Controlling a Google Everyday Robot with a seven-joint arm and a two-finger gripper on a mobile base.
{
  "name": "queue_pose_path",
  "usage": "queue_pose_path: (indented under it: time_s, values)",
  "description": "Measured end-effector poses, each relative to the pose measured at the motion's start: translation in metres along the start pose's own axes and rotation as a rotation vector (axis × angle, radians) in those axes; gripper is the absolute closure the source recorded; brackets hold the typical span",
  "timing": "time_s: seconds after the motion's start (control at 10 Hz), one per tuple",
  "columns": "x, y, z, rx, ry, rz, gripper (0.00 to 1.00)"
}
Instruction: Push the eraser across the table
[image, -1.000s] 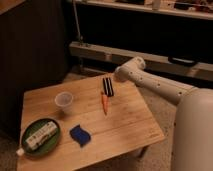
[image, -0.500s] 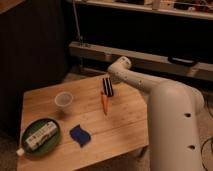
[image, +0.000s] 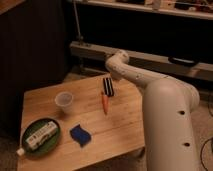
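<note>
Claw (image: 112, 75) hangs just behind the eraser (image: 107, 86) at the far edge of the surface (image: 115, 135); whether it is apart or together I cannot tell. Beside the eraser lies a carrot (image: 105, 103). Light, stiff and likely grippy, the eraser should be nudged squarely on its far end.

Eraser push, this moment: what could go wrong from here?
1. The eraser lies right next to the orange carrot-shaped thing; a push toward it would likely drag that along too.
2. The eraser sits near the far edge of the table, so a sideways nudge might send it off.
3. The gripper is hidden behind the arm's end by the eraser, so contact may land off-centre and spin the eraser rather than slide it.
</note>
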Motion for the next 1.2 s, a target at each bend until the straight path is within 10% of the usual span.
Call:
queue_pose_path:
  time_s: [0.3, 0.8, 1.2]
  values:
    - [-0.015, 0.011, -0.008, 0.013, 0.036, 0.167, 1.00]
    - [-0.016, 0.013, -0.009, -0.037, 0.030, 0.239, 1.00]
    - [-0.034, 0.023, -0.022, -0.187, 0.104, 0.678, 1.00]
